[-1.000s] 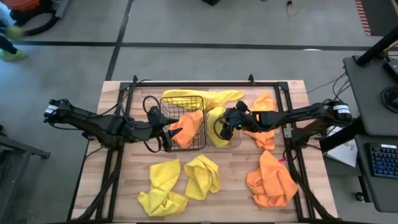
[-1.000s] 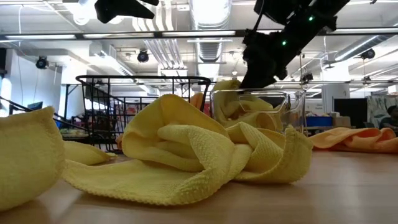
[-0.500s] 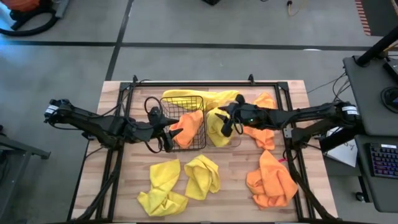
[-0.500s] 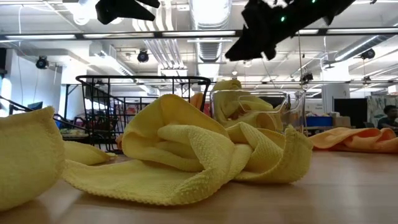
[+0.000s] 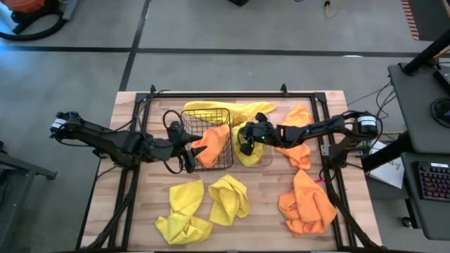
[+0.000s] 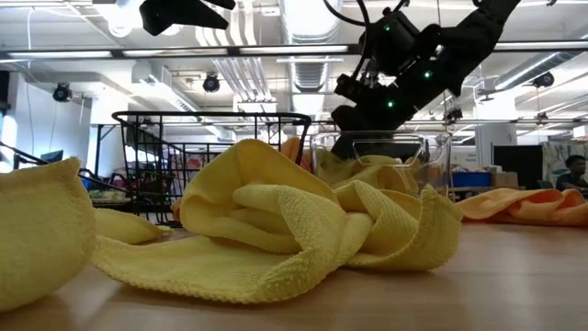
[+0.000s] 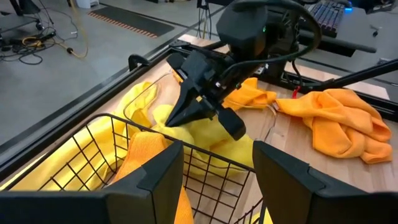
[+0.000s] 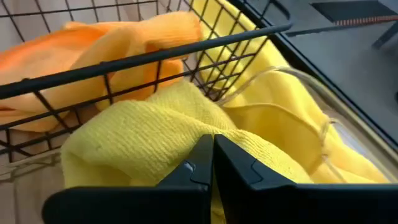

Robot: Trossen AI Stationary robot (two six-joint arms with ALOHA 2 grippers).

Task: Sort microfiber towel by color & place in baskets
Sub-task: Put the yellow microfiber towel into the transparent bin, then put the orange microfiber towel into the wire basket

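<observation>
Wooden table (image 5: pixel 140 218) carrying black wire basket (image 5: pixel 208 137) and clear plastic basket (image 5: pixel 261 156) side by side between both arms' fingers; yellow towels (image 5: pixel 205 204) and orange towels (image 5: pixel 306 202) loose beside, nearer front edge

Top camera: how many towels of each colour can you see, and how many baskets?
Yellow towels: 4 (in the clear bin, behind the wire basket, two at the front).
Orange towels: 3 (in the wire basket, beside the clear bin, front right).
Baskets: 2 (wire basket, clear bin).
Total: 9; heaps may hide more.
</observation>
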